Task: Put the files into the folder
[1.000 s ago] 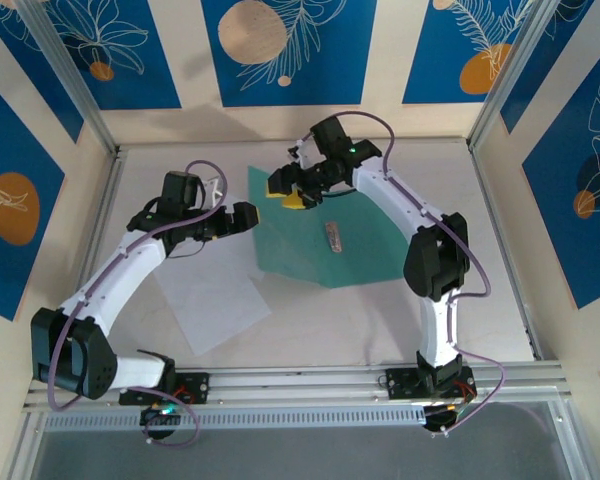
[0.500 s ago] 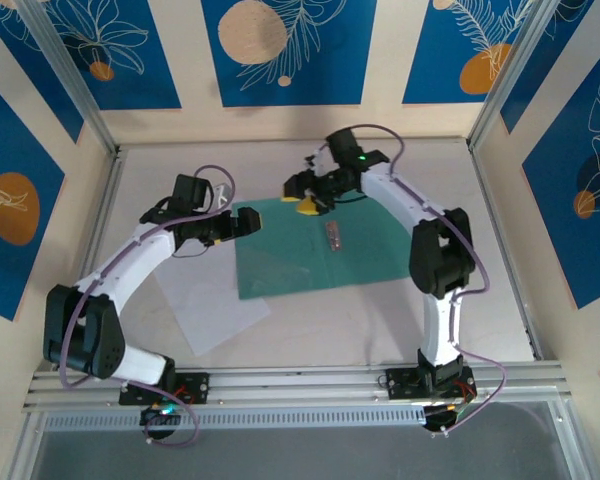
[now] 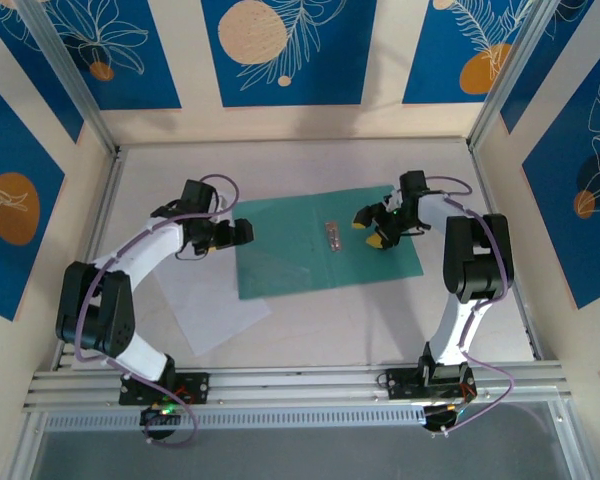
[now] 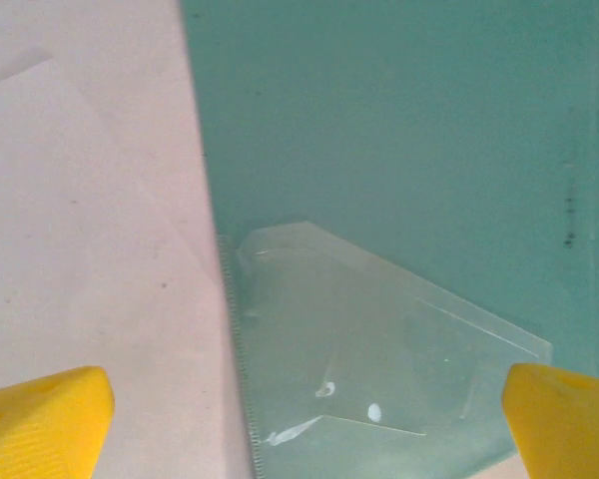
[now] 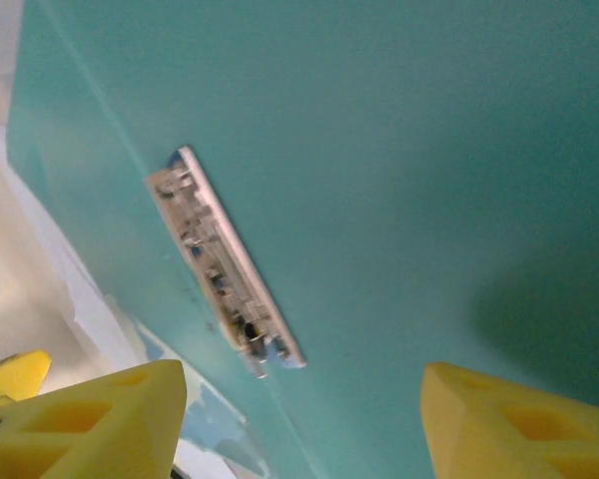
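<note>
The teal folder lies open and flat mid-table, its silver clip along the hinge. My left gripper is open at the folder's left edge; in the left wrist view its jaws straddle that edge and a clear corner pocket. My right gripper hovers open over the right leaf, empty; the right wrist view shows the clip ahead of its yellow fingers. White paper files lie on the table at the folder's near-left corner, partly under it; I cannot tell the sheets apart.
Cream walls with blue panels enclose the table on three sides. An aluminium rail runs along the near edge, by the arm bases. Bare table lies in front of the folder.
The folder, raised at its far-left corner a second ago, now lies flat and open. My right gripper swung right over the right leaf. My left gripper stayed near the left edge.
</note>
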Available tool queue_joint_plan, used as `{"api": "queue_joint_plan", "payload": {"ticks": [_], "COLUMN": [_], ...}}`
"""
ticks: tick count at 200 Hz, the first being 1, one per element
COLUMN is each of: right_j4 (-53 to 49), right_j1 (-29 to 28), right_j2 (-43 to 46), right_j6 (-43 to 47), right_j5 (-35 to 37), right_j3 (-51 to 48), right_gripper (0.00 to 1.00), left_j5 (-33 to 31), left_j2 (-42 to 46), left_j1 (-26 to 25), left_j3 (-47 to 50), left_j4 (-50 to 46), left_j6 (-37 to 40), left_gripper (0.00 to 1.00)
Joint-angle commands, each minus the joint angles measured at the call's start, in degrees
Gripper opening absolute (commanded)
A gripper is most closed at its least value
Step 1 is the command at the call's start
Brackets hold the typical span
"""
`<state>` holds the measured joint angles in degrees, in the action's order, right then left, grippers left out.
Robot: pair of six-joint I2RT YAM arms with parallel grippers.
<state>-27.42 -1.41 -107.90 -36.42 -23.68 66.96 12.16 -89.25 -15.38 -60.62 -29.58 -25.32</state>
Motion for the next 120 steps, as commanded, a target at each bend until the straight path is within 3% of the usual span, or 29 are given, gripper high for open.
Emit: {"api": "queue_joint_plan", "payload": {"ticks": [1, 120], "right_j4": [2.37, 1.62], "right_j1": [2.35, 13.66], "right_j2": [-0.12, 3.17], "right_j6": [0.54, 0.57], "right_j5": [1.23, 3.09], "right_j3": [-2.1, -6.88], "right_gripper": [0.64, 0.63], "left_j5": [-1.94, 0.09], "left_j2": [-0.99, -0.14], "left_j1": [0.63, 0.69], "left_j3": [-1.34, -1.6], "left_j4": [-1.39, -0.92], "left_j6": [0.16, 0.38], "left_gripper": [1.0, 1.0]}}
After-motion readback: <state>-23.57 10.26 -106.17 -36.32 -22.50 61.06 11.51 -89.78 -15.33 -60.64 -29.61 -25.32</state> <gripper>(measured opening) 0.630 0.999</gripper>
